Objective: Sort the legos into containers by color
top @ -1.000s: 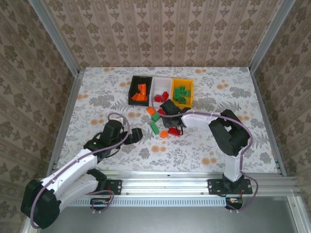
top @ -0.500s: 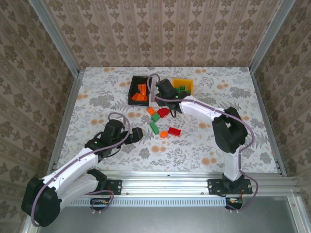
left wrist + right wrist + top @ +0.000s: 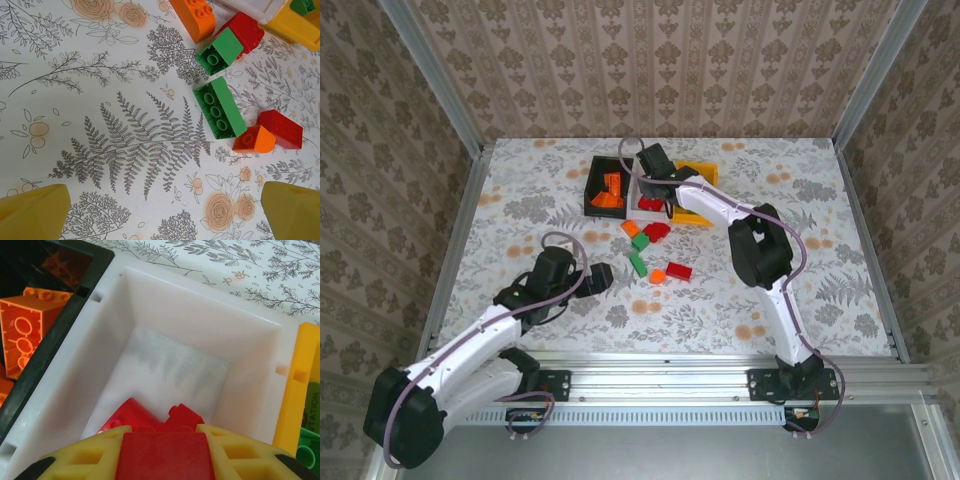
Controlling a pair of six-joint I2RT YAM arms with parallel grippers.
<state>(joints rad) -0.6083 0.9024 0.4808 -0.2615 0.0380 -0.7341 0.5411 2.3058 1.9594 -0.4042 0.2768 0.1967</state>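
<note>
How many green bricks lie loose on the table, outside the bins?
2: a square green brick beside a red brick, and a long green brick nearer the arms. The right arm may hide others.

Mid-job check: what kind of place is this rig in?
Probably a purpose-built robot test cell, not a home: aluminium posts frame wallpaper-patterned panels around the floral table cover, with a metal mounting rail along the near edge.

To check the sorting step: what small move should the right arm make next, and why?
Probably open the right gripper to drop its red brick. It hangs directly over the white bin, where other red bricks already lie, while the orange bricks sit in the black bin beside it.
</note>
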